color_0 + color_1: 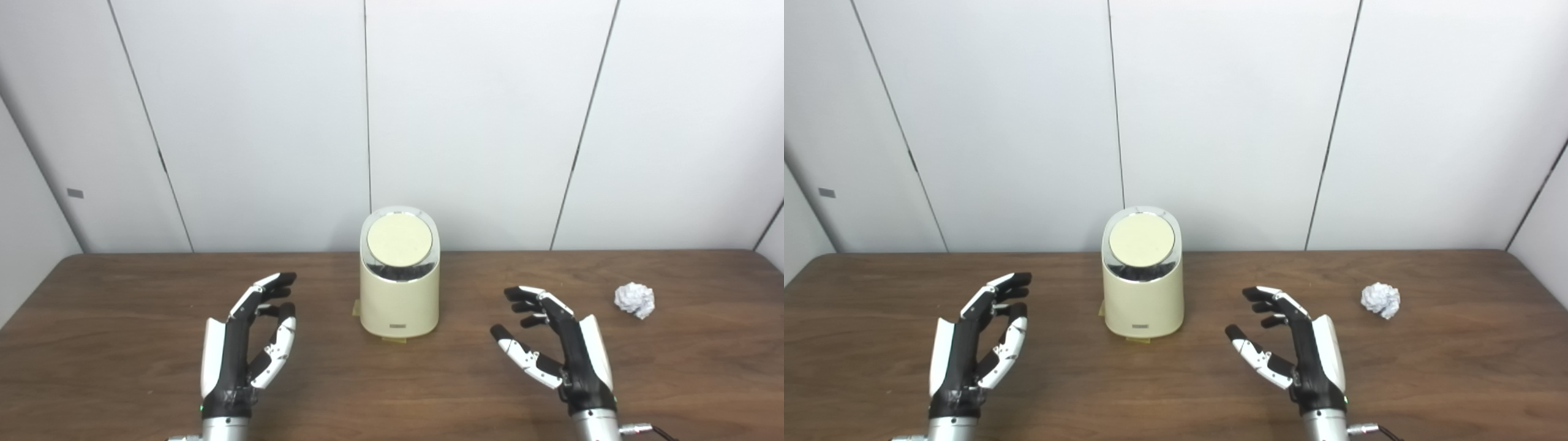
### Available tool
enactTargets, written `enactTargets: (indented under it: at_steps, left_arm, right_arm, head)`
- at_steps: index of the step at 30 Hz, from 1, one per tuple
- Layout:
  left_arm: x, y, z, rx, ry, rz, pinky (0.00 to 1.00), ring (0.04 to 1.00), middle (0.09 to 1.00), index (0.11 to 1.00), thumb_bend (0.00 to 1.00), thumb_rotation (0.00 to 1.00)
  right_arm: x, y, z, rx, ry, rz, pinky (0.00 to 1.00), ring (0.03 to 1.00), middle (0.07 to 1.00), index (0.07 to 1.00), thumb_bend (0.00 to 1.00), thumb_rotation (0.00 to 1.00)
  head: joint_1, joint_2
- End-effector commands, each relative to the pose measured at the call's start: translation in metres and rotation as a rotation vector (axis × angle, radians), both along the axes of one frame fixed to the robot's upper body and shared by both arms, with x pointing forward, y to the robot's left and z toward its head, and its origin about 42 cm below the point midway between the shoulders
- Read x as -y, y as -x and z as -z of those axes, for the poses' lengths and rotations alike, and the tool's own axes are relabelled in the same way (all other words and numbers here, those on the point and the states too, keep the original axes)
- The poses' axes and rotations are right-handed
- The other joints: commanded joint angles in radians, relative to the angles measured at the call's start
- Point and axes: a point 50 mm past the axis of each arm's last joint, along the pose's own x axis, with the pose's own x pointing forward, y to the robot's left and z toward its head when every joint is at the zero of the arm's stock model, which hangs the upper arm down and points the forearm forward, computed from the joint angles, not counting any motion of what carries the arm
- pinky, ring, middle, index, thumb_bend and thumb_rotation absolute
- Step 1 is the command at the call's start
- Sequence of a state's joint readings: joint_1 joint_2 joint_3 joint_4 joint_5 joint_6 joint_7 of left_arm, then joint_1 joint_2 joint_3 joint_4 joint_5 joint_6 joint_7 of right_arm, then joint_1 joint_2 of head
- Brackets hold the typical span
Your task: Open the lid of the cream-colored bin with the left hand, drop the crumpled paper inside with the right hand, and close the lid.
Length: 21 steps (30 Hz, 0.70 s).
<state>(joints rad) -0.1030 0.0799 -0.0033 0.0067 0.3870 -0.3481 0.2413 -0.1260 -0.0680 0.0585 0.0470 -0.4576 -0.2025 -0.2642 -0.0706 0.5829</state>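
Note:
The cream-colored bin (399, 300) stands upright at the middle of the brown table, its round lid (399, 239) down inside a shiny rim. A white crumpled paper ball (635, 299) lies on the table at the right. My left hand (248, 343) hovers open to the left of the bin, fingers spread, holding nothing. My right hand (554, 346) hovers open between the bin and the paper, touching neither. The right eye view shows the same bin (1143, 294) and paper ball (1380, 299).
The wooden table (122, 318) runs the full width of the picture. White wall panels (275, 122) stand right behind its far edge. A small yellowish pad (356, 307) sticks out from under the bin's base.

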Motion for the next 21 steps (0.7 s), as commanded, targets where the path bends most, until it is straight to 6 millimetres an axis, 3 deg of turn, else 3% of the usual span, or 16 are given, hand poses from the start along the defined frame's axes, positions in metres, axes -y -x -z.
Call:
enactTargets:
  at_steps: [1,6,11,17,21]
  left_arm:
    - [-0.004,0.000,0.002,0.023,-0.014,0.009,0.60,0.728,0.761,0.766,0.21,0.50]
    - [-0.004,0.001,0.002,0.024,-0.010,0.006,0.60,0.721,0.757,0.761,0.20,0.45]
    - [-0.004,0.000,0.001,0.022,-0.030,-0.002,0.58,0.716,0.755,0.764,0.20,0.50]
    - [-0.005,-0.002,-0.001,0.001,-0.003,0.018,0.60,0.732,0.768,0.776,0.22,0.48]
    - [0.001,-0.006,-0.016,-0.054,0.049,0.033,0.74,0.841,0.860,0.851,0.48,0.59]
  right_arm:
    - [-0.002,0.001,0.000,0.022,-0.015,-0.011,0.54,0.661,0.698,0.685,0.32,0.42]
    - [-0.002,0.002,-0.001,0.023,-0.013,-0.010,0.55,0.671,0.703,0.688,0.32,0.42]
    - [-0.003,0.002,-0.002,0.023,-0.018,-0.012,0.56,0.680,0.707,0.690,0.32,0.42]
    - [-0.004,0.000,0.000,0.020,-0.012,-0.012,0.55,0.670,0.704,0.680,0.32,0.40]
    - [-0.004,-0.002,0.002,0.016,-0.019,-0.017,0.55,0.661,0.702,0.684,0.34,0.44]
  head:
    - [-0.001,0.001]
    - [0.000,0.005]
    - [0.000,0.006]
    - [-0.009,0.003]
    - [-0.010,0.001]
